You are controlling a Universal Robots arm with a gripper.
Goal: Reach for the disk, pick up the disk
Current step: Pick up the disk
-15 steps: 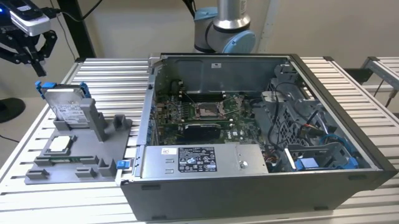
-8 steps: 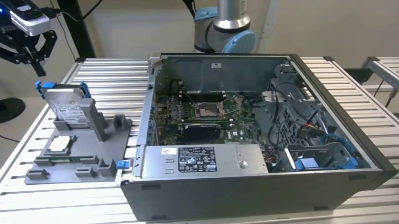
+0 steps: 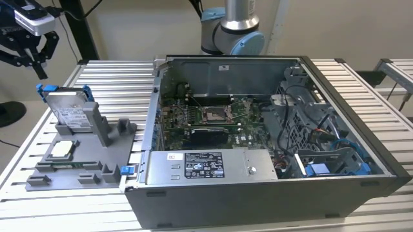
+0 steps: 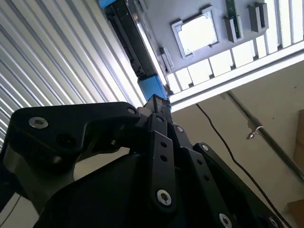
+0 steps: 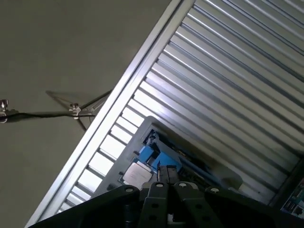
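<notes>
The disk [image 3: 68, 109] stands upright in a slot of a grey fixture [image 3: 90, 166] at the exterior view's left. It is silver-grey with a white label and blue rails on its top corners. My gripper [image 3: 29, 66] hangs above it, a little toward the exterior view's left, closed and holding nothing, with a clear gap between it and the disk. In both wrist views my black finger linkages point down toward the disk's blue rail [image 4: 153, 88] [image 5: 159, 161].
A small square silver chip [image 3: 63, 149] [image 4: 197, 33] [image 5: 135, 175] lies on the fixture beside the disk. An open computer case [image 3: 258, 145] takes up the middle and right of the slatted metal table [image 3: 116, 87]. The arm's base [image 3: 232, 29] stands behind the case.
</notes>
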